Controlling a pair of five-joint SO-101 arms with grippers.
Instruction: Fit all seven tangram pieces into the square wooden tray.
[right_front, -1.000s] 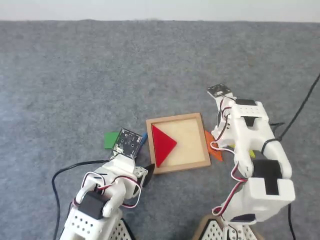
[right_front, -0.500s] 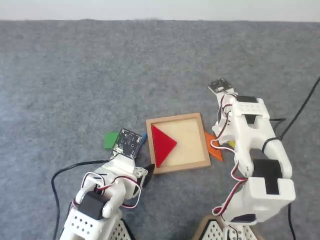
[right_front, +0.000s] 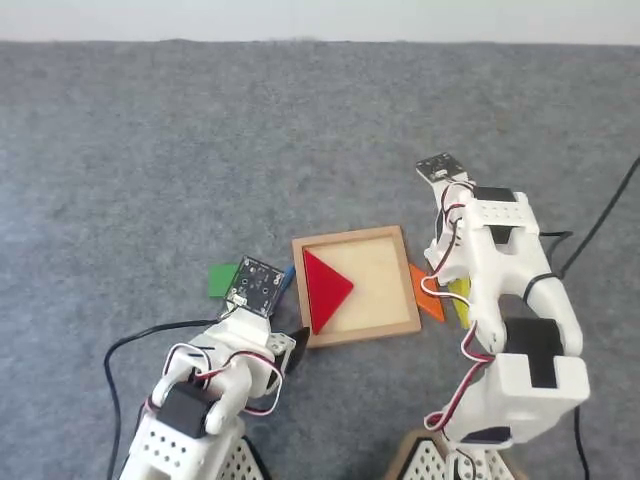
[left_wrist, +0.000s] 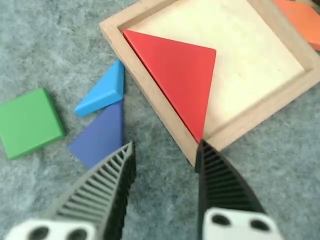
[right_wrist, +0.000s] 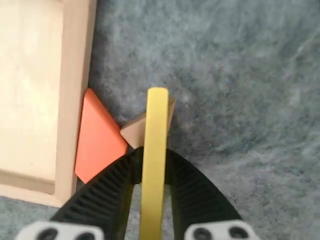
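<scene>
The square wooden tray (right_front: 398, 325) lies between the arms with a red triangle (right_front: 324, 287) in its left half. My left gripper (left_wrist: 165, 150) hangs open over the tray's near left corner (left_wrist: 192, 150), with the red triangle (left_wrist: 177, 75) just ahead. My right gripper (right_wrist: 154, 157) is shut on a yellow piece (right_wrist: 157, 115) held on edge, just right of the tray (right_wrist: 75, 75). Below it lie an orange parallelogram (right_wrist: 97, 135) against the tray's rim and a plain wooden piece (right_wrist: 132, 132). In the high view the yellow piece (right_front: 460, 300) shows beside the orange parallelogram (right_front: 425, 297).
Left of the tray lie a green square (left_wrist: 30, 120), a light blue triangle (left_wrist: 102, 92) and a darker blue piece (left_wrist: 100, 135). The green square (right_front: 222, 280) shows beside the left arm. Grey felt covers the table, with free room at the back.
The right arm has shifted slightly toward the back, and the yellow piece in its gripper shows more as an upright strip. The left arm has not moved.
</scene>
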